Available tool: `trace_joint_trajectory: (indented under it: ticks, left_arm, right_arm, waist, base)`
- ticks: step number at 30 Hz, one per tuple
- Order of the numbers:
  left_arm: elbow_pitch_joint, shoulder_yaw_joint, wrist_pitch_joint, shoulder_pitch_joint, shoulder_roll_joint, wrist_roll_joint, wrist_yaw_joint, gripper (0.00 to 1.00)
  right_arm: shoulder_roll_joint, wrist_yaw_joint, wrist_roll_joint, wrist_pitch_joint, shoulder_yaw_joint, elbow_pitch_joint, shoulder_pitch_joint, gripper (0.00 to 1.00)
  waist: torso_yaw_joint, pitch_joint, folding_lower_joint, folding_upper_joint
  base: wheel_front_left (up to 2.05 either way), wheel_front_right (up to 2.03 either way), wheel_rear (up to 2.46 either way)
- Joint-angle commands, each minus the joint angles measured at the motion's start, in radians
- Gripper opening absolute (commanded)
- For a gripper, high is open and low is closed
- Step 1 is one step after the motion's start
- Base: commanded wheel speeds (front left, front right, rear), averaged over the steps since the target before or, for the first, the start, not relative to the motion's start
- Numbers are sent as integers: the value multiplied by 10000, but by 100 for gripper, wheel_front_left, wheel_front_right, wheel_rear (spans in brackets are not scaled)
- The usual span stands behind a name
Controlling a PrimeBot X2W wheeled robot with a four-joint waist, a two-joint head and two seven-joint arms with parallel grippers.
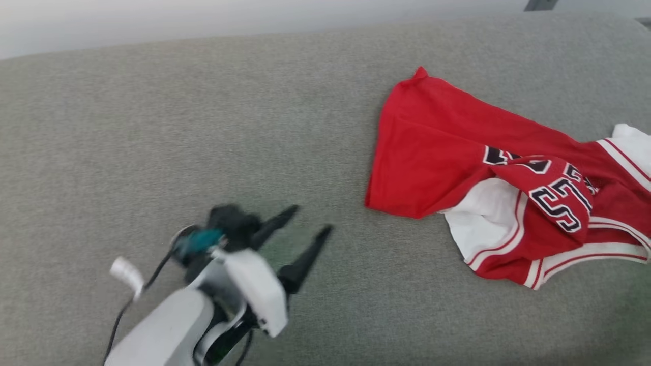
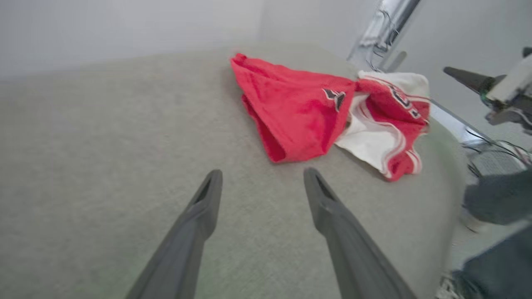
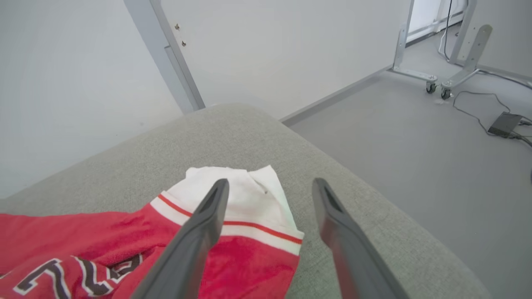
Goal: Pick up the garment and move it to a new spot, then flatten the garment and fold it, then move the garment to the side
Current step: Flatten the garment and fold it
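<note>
Two open claws, both empty: the left claw (image 1: 311, 219) at lower left over the grey cushion (image 1: 152, 127), the right claw (image 3: 270, 181) spread above the white edge of the crumpled red jersey (image 3: 83, 232) (image 1: 432, 147), lying at the frame's right on that cushion.

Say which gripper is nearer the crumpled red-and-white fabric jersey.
Right. The right gripper hangs over the white end of the red-and-white jersey; the left gripper is apart, above bare grey cushion.
</note>
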Motion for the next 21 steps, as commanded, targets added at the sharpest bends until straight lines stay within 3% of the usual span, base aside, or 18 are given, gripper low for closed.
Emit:
trace_joint_trajectory:
  ticks: [1, 3, 6, 8, 14, 21]
  left_arm:
    - [-98, -178, 267, -210, 48, -334, -20, 100]
    - [-408, -962, 1492, -1014, 297, -1607, -18, 100]
    - [-714, -1683, 3429, -1870, 156, -4113, -20, 100]
    - [-533, -1902, 4278, -2664, 296, -4794, -18, 100]
    - [956, -2659, 5418, -3944, -432, -5509, -21, 100]
    - [2911, -2972, 4945, -4790, -899, -5522, -21, 100]
  right_arm:
    - [152, -3, -124, -44, -61, -175, 54, 100]
    - [587, -3, -558, -43, -390, -739, 119, 100]
    - [1197, -3, -1014, -45, -600, -1373, 27, 100]
    - [1520, -3, -1210, -45, -614, -1709, -111, 100]
    - [2134, -3, -1442, 42, -595, -2453, -286, 100]
    - [2469, -3, -1388, 62, -755, -2847, -296, 100]
  waist:
    - [-138, 106, 0, -1]
    - [-373, 264, 0, -1]
    - [-790, 510, 0, -1]
    - [-1092, 714, 0, -1]
    - [-1944, 1222, 0, -1]
    - [-2793, 1627, 0, -1]
  base:
    - [0, 0, 0]
    - [0, 0, 0]
    - [0, 0, 0]
    - [0, 0, 0]
    - [0, 0, 0]
    - [0, 0, 0]
